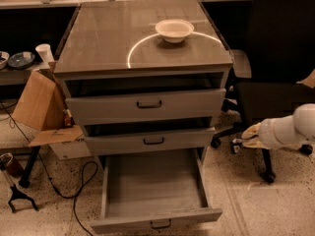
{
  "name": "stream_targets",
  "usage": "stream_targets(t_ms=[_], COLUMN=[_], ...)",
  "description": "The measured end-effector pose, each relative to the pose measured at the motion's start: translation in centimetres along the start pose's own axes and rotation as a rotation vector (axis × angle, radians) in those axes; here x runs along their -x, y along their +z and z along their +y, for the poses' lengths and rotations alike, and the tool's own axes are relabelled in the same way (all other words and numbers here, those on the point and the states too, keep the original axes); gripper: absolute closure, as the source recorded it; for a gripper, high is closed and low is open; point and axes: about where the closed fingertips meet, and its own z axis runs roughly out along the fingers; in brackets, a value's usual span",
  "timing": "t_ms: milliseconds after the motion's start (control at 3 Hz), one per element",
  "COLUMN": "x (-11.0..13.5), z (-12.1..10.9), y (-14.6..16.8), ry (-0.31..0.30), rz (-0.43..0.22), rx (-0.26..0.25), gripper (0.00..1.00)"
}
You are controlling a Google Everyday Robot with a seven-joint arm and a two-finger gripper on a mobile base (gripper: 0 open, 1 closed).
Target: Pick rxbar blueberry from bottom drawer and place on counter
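My gripper [249,136] hangs low, just in front of the chair [280,58]. It is closed, and I see nothing in its hold.

Left of it in the view, and lower, the drawer [155,191] stands pulled out, well apart from the gripper. I see no bar on the grey floor that shows. If the bar is in there, it is hidden from me, perhaps behind the front panel or under the drawer above.

Up and to the left of the gripper lies the counter [108,38], with a bowl [174,30] on it.

I judge the task barely begun: this is the approach, with the pick not yet made. Next I need to bring the gripper across and down over the drawer, find the bar, and keep clear of the middle drawer's overhanging front.
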Motion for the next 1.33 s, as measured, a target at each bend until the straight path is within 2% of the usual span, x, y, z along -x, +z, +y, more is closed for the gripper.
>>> stream_targets(t_ms=[333,667,1000,1333], x=[3.5,7.7,11.7,16.7], z=[-2.3,-4.8,-7.5,-9.8], y=[-8.0,-16.8,-23.1,-26.9], ry=[-0.096,-0.165,-0.2,-0.221], rz=[-0.006,0.008,-0.023,-0.089], rx=[-0.142,-0.289,-0.417,-0.522], gripper=[1.0,1.0,1.0,1.0])
